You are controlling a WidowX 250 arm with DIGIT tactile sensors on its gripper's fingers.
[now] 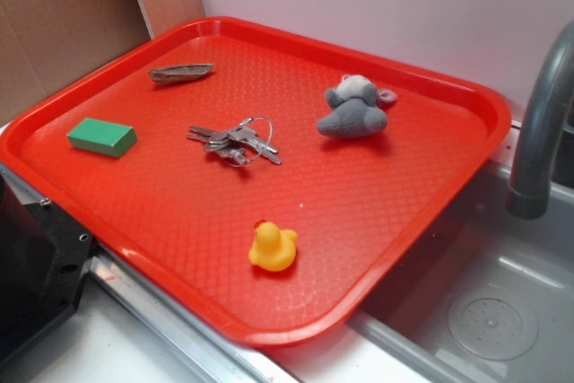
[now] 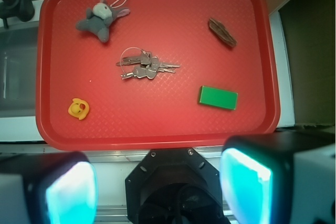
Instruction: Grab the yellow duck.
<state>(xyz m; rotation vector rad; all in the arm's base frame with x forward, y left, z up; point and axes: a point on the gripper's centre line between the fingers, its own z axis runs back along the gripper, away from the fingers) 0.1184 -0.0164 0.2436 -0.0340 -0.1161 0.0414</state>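
The yellow duck (image 1: 273,248) is small and glossy and sits upright on the red tray (image 1: 421,195) near its front edge. From the wrist view the yellow duck (image 2: 79,109) lies at the tray's lower left, far from the gripper. My gripper (image 2: 160,187) hangs high above the robot base, off the tray (image 2: 157,129), with its two teal pads wide apart and nothing between them. The gripper itself does not show in the exterior view.
On the tray lie a bunch of keys (image 1: 235,140), a grey plush toy (image 1: 356,108), a green block (image 1: 102,136) and a brown piece (image 1: 182,72). A grey faucet (image 1: 543,123) and sink (image 1: 489,311) stand right of the tray. The black robot base (image 2: 172,184) sits below the tray.
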